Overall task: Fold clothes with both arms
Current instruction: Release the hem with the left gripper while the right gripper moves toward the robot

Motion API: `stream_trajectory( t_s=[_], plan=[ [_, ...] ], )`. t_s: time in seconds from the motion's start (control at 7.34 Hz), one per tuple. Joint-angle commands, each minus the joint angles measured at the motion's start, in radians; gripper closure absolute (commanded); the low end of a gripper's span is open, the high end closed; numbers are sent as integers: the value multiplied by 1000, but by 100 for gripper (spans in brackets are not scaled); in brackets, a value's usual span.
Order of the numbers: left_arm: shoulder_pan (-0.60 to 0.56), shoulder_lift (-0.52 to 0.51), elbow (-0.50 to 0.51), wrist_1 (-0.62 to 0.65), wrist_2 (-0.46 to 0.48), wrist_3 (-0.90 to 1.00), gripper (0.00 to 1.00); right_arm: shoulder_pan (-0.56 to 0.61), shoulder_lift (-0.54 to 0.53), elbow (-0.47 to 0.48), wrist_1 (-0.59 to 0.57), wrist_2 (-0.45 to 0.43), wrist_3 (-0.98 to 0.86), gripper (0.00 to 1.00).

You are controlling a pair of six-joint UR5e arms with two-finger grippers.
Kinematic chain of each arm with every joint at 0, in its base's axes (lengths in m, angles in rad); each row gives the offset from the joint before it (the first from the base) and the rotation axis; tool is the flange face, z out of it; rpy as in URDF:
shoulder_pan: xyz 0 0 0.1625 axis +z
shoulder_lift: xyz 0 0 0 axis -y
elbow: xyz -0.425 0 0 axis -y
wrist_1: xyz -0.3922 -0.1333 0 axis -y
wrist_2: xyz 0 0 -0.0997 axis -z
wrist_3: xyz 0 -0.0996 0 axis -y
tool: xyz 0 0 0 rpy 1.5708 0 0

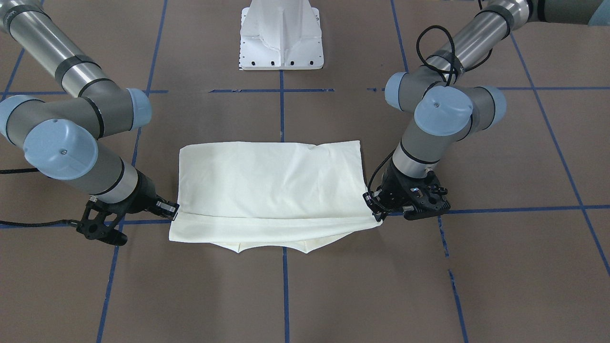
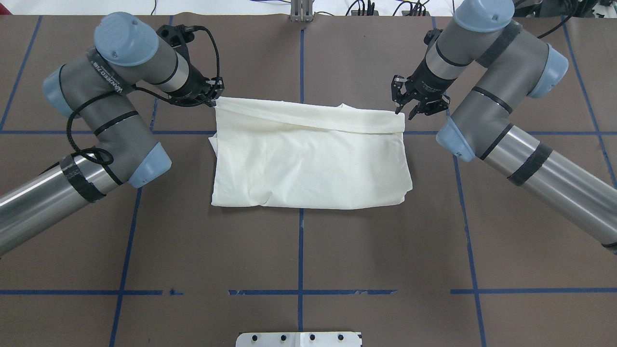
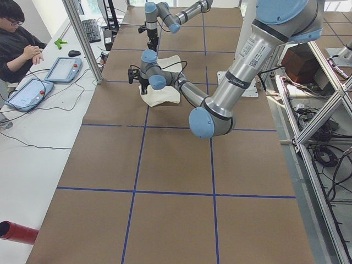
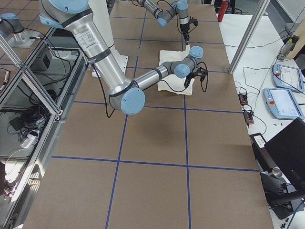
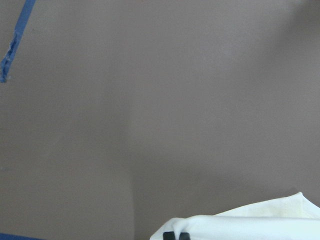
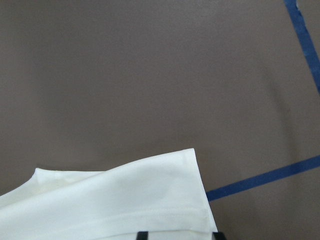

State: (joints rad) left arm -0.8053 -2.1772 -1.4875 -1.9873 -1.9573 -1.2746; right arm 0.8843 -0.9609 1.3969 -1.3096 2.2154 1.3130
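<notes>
Brown table (image 2: 217, 250) (blue tape grid (image 2: 300, 250)), white pedestal base (image 1: 281, 38)

A brown table (image 2: 385, 250) gridded with blue tape lines (image 2: 300, 250) lies under even light. Along one long edge stands a white desk (image 3: 27, 159) with two tablets (image 3: 63, 69), a keyboard (image 3: 91, 30) and a mouse (image 3: 73, 53). A person (image 3: 19, 44) sits at it.

The cream shirt (image 2: 308, 159) lies folded on the brown table (image 2: 299, 250), far edge turned over; left gripper (image 2: 212, 99) pinches its far left corner, right gripper (image 2: 400, 105) stands jaws apart at the far right corner
</notes>
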Motion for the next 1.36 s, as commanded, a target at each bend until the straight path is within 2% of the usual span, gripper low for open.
stream_trajectory(
  t_s=[0.0, 0.14, 0.41, 0.55, 0.68, 0.95, 1.23],
  plan=[
    [11, 22, -36, 13, 0, 1, 28, -8, -10, 39, 0, -11, -1, 0],
    [11, 22, -40, 27, 0, 1, 1, -11, -19, 78, -2, -10, 9, 0],
    [11, 23, -57, 33, 0, 1, 0, -62, -128, 231, -4, -34, 20, 0],
    [11, 23, -75, 51, 0, 0, 0, -120, -228, 341, -4, -87, 20, 0],
    [11, 28, -106, 79, 0, -2, 0, -164, -289, 381, -4, -124, 23, 1],
    [11, 28, -125, 104, 1, -3, 0, -241, -308, 369, -4, -183, 26, 5],
    [11, 28, -126, 102, 1, -3, 1, -251, -292, 364, -4, -181, 25, 44]
  ],
)
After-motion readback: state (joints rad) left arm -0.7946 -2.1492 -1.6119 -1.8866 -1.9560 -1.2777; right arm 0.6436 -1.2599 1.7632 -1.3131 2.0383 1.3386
